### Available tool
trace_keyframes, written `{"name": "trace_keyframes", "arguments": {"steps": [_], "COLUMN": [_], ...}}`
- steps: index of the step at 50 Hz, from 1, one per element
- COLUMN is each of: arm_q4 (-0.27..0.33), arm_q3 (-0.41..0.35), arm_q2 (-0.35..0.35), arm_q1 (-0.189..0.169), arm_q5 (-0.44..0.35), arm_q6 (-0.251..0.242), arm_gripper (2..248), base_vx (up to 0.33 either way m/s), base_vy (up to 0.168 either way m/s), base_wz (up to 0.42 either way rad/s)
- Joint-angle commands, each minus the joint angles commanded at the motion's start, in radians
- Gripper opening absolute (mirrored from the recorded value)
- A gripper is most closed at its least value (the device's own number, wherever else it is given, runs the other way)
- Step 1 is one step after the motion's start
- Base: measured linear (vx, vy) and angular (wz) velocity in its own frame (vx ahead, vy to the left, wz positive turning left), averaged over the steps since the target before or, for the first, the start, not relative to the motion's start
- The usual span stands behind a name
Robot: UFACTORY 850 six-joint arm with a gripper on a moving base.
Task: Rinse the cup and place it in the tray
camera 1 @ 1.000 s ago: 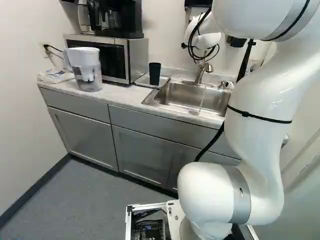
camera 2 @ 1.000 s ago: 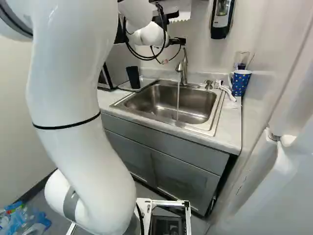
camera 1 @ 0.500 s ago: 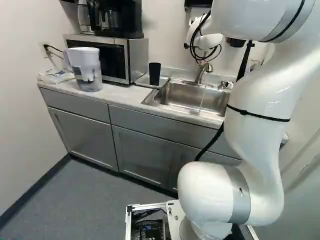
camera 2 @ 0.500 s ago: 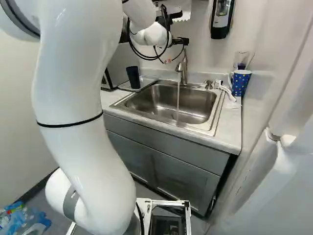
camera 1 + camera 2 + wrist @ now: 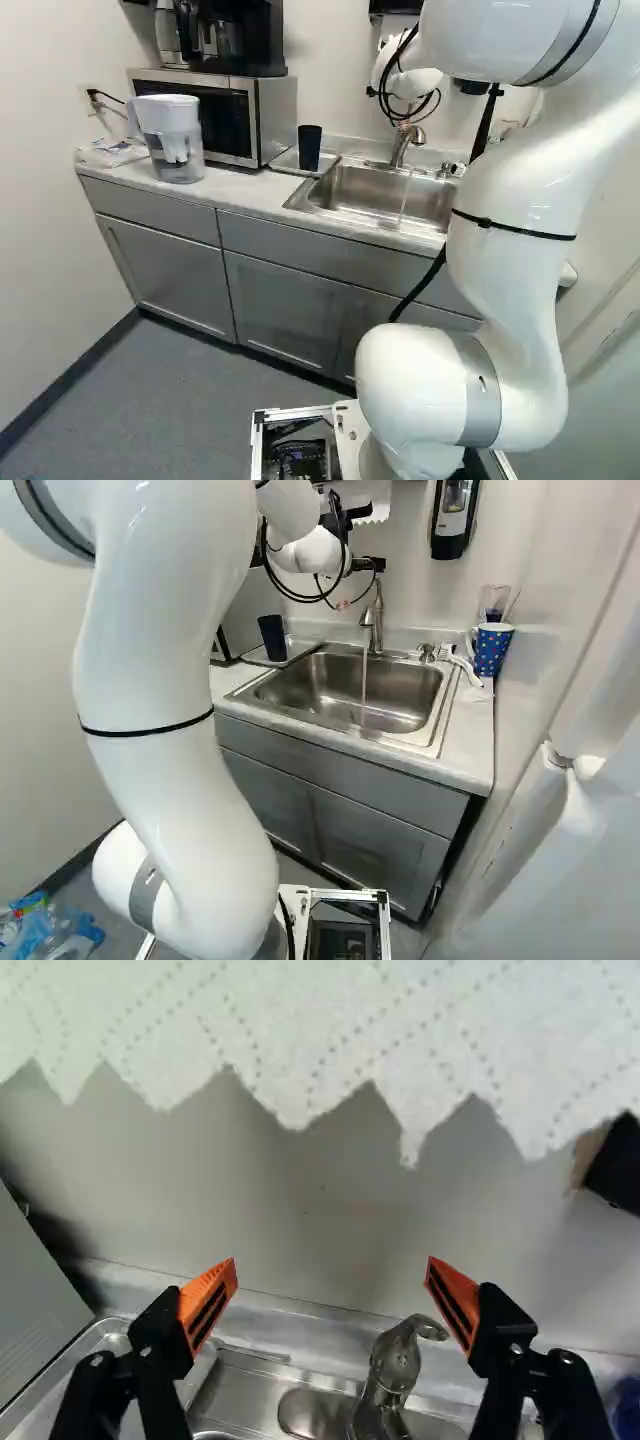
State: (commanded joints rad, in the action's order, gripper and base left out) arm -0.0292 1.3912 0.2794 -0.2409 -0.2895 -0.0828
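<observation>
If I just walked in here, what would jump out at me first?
Probably the big white arm, filling the right of the left base view and reaching toward the wall above the sink. Next, perhaps, the thin stream of water falling from the tap into that sink. Then the blue dotted mug on the counter, at the sink's right in the right base view.

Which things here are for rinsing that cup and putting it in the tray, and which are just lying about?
For the job:
- dark tapered cup
- shallow metal tray
- curved metal faucet
- rectangular steel sink

Just lying about:
- clear, white-lidded pitcher
- blue spotted mug
- silver-and-black microwave
</observation>
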Motion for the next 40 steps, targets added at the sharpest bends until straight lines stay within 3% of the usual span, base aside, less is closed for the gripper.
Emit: {"name": "trace_keyframes", "arguments": {"steps": [40], "arm_q4": [0.0], "arm_q3": [0.01], "arm_q2": [0.008], "arm_q1": [0.003], "arm_q5": [0.0], "arm_q6": [0.0], "arm_gripper": [247], "base_vx": [0.0], "base_vy": [0.0], "base_wz": [0.0]}}
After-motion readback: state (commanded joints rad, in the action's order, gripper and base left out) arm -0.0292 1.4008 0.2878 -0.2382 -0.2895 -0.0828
